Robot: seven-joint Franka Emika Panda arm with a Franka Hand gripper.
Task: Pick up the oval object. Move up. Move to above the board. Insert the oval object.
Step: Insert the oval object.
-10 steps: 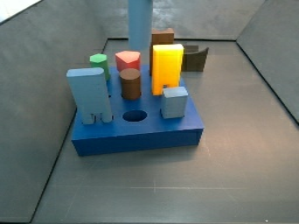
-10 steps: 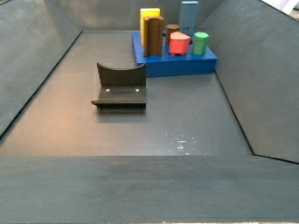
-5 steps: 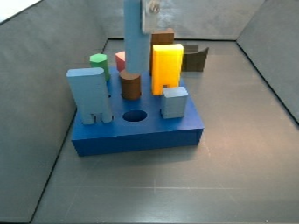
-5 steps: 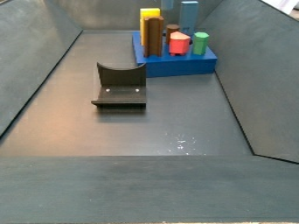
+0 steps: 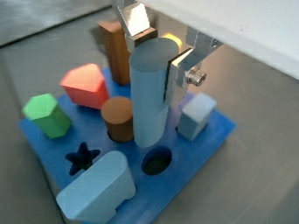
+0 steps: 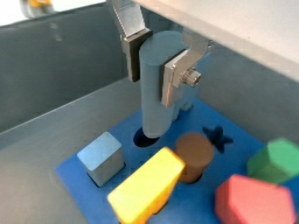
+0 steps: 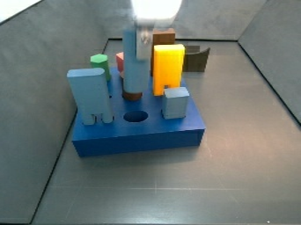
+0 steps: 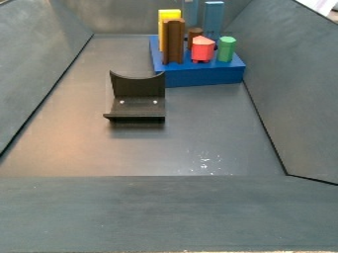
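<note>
In both wrist views the oval object [image 5: 149,92] [image 6: 163,79] stands upright, long axis vertical, clamped between the gripper's [image 5: 159,44] [image 6: 156,59] fingers [image 5: 132,19] [image 6: 177,75], lower end above the board's [image 5: 187,166] [image 6: 82,182] oval hole [image 5: 156,161]. In a side view it hangs over the board [image 7: 139,137], beside the yellow block [image 7: 168,66].
</note>
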